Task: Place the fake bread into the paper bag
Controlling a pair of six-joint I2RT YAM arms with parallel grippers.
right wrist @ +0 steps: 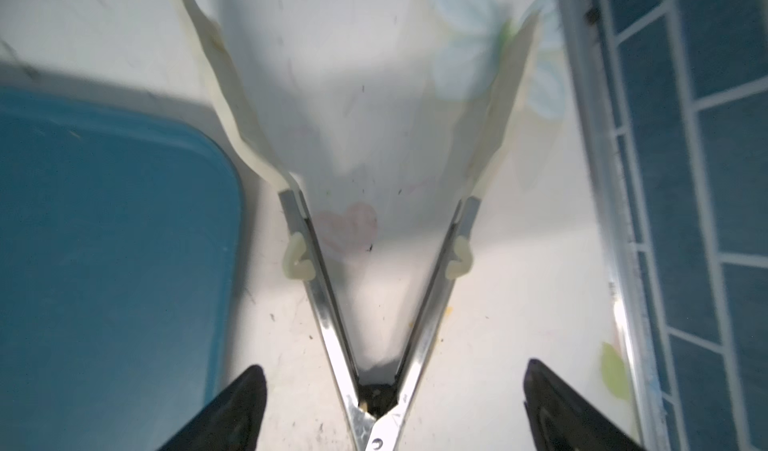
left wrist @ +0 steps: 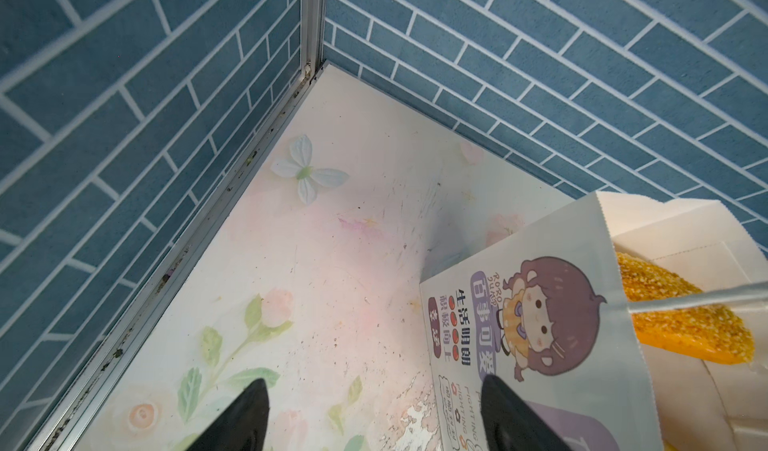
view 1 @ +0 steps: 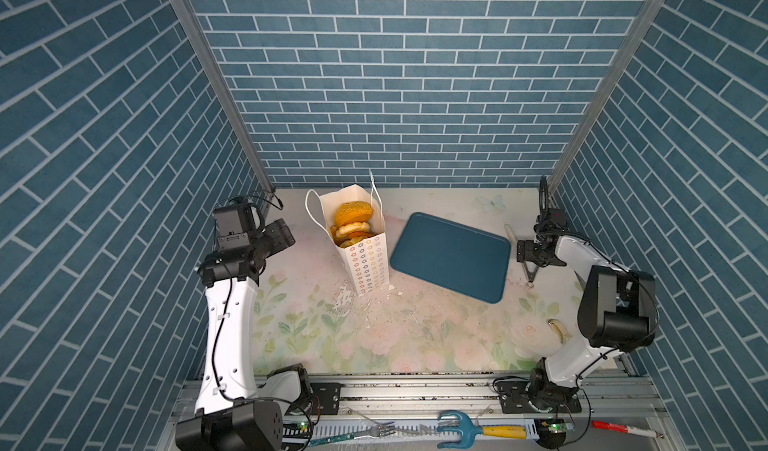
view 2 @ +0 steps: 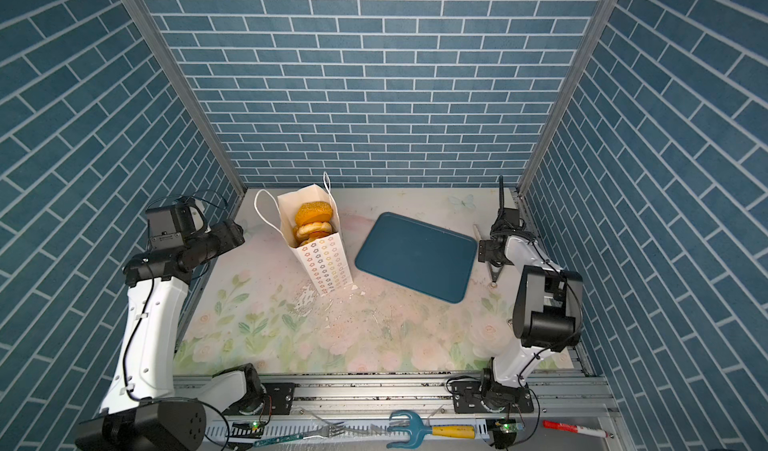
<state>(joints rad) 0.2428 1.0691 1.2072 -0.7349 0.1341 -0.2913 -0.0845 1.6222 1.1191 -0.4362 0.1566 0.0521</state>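
Observation:
The white paper bag (view 1: 368,262) (view 2: 328,268) stands upright at the back left of the mat, its flower-printed narrow side facing forward. Golden-orange fake bread (view 1: 353,216) (view 2: 313,216) is stacked inside, a seeded loaf (left wrist: 665,320) on top. In the left wrist view my left gripper (left wrist: 374,386) is open and empty beside the bag's cartoon-printed wide side (left wrist: 540,324). At the right wall my right gripper (right wrist: 395,370) is open, its fingers standing well apart from the metal tongs (right wrist: 326,303) (view 1: 528,272) lying spread on the mat between them.
A dark blue tray (view 1: 451,255) (view 2: 415,255) (right wrist: 104,241) lies bare between the bag and the tongs. Crumbs and a peeled patch (view 1: 345,299) mark the mat in front of the bag. A teal hand fork (view 1: 478,430), a metal fork and a red marker (view 1: 619,428) lie on the front rail.

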